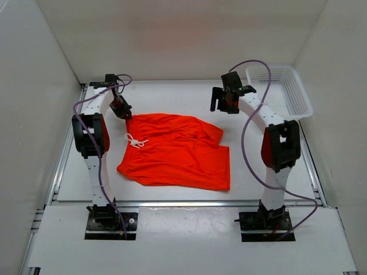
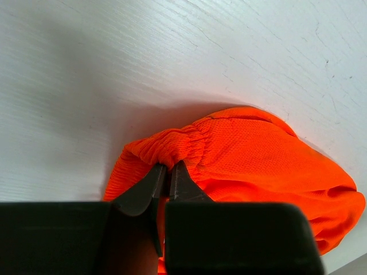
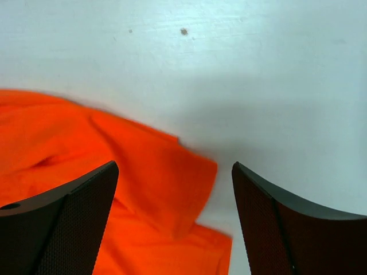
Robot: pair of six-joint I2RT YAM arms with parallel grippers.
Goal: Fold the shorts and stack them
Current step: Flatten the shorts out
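The orange-red shorts lie spread on the white table, waist to the left, with the white drawstring on top. My left gripper is shut on the far left waist corner; in the left wrist view the fingers pinch the gathered waistband. My right gripper is open and empty, above the table just beyond the shorts' far right leg corner. In the right wrist view that leg corner lies below and between the wide-apart fingertips.
A white plastic mesh basket stands at the far right corner. White walls enclose the table on three sides. Bare table surrounds the shorts, with the arm bases at the near edge.
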